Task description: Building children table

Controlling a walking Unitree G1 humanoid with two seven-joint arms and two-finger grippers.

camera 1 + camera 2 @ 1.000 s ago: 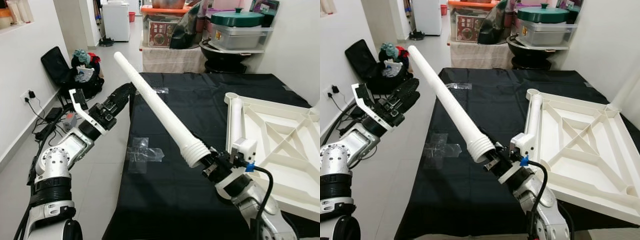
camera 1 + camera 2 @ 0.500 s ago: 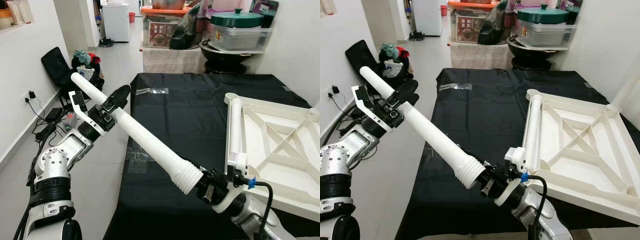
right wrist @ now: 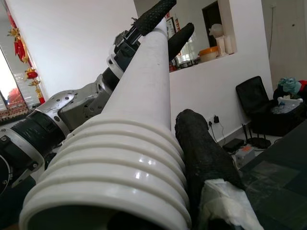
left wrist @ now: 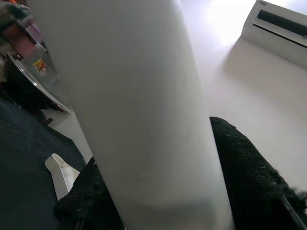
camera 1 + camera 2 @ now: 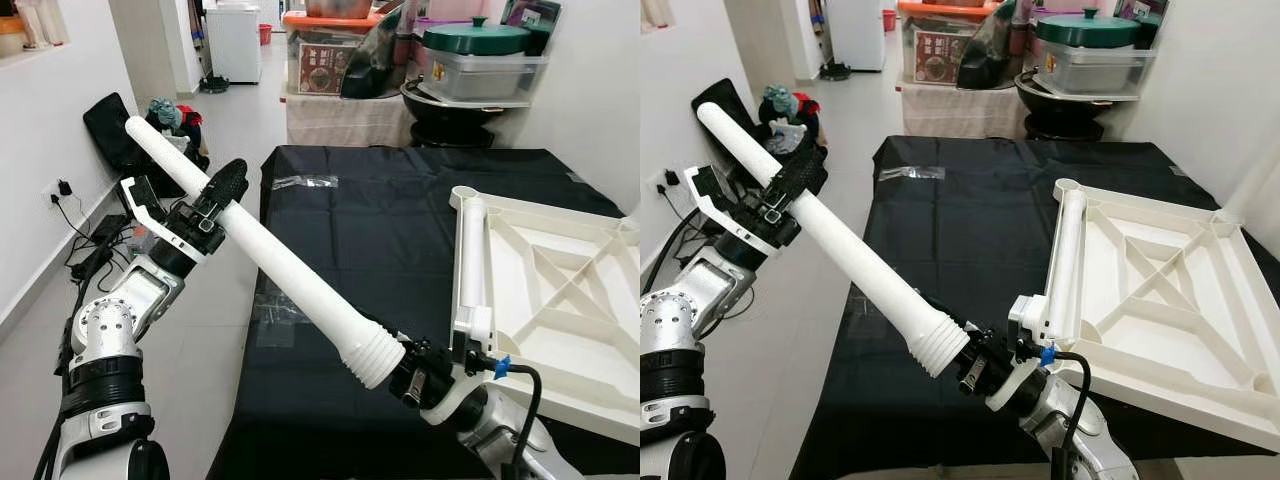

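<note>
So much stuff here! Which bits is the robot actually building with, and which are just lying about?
For the job:
- white leg, held by the left gripper and right gripper
- upturned tabletop on the black cloth

Lying about:
- black bag
- green-lidded box
- cable

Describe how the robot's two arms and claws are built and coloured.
Both arms are silver metal with black ribbed joint bands. The left claw has long black textured fingers on a white bracket. The right claw is black on a white mount, with a blue clip and black cable behind; one finger bears whitish tape.
</note>
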